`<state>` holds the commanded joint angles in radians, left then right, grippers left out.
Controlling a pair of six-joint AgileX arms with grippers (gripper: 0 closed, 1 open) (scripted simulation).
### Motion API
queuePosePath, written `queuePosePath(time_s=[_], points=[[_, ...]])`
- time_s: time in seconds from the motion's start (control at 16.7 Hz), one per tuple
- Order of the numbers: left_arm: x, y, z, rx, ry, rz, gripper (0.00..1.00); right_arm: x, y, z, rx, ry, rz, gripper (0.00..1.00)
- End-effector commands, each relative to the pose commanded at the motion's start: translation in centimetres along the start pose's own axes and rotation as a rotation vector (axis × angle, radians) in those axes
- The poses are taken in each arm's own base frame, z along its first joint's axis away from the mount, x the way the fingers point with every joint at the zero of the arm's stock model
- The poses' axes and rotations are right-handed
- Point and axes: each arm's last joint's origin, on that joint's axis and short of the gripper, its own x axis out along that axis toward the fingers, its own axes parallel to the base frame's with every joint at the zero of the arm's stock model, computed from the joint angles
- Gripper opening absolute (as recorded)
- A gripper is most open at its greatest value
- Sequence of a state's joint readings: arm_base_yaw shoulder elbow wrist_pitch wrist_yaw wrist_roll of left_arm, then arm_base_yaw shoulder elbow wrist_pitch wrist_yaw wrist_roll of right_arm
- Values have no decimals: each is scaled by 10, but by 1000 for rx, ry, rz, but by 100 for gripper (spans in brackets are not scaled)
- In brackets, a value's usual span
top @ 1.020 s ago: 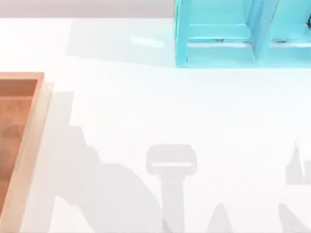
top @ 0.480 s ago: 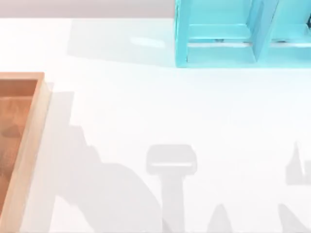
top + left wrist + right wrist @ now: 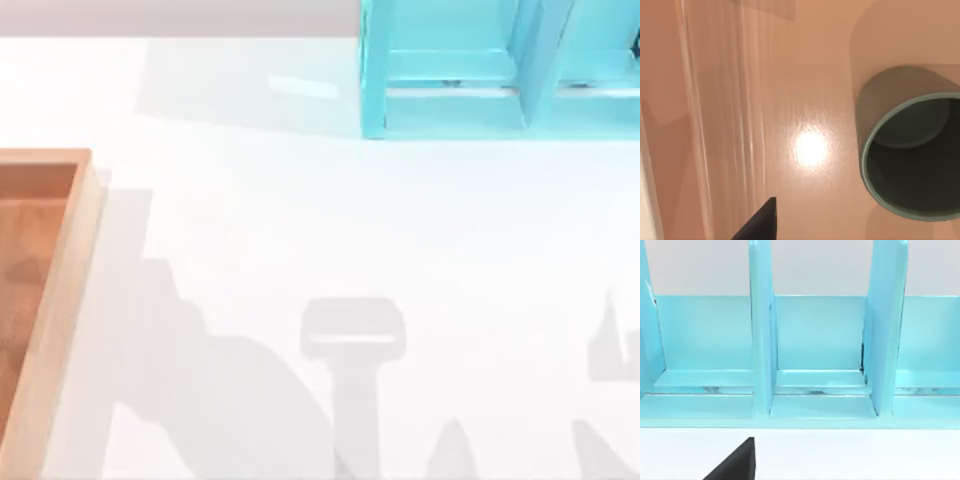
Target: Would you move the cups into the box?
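Left claw (image 3: 757, 225), its finger spacing impossible to tell, hangs above the box (image 3: 805, 100) floor beside the olive cup (image 3: 910, 155); lift straight up to avoid tipping it.

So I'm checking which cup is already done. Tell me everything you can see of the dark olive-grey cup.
The dark olive-grey cup appears in the left wrist view: plain, handleless and round, with a matte wall, a slightly paler rim and a dark, empty inside. It stands upright, mouth open toward the camera, on the box's glossy orange-brown floor. Nothing else touches it, and its far side is cut off by the picture's edge.
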<state>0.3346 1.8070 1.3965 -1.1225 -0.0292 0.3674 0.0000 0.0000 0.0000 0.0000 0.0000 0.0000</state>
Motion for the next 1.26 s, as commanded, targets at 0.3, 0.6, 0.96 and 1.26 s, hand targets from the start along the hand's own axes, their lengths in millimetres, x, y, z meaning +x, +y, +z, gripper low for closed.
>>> queuePosePath(time_s=[0.3,0.6,0.96,1.26], points=[[0,0,0,0,0,0,100,0,0,0,0,0,0,100],[-15,3,3,-1,1,1,100,0,0,0,0,0,0,100],[-72,6,6,-2,5,0,100,0,0,0,0,0,0,100],[-100,5,2,-2,0,0,100,0,0,0,0,0,0,100]])
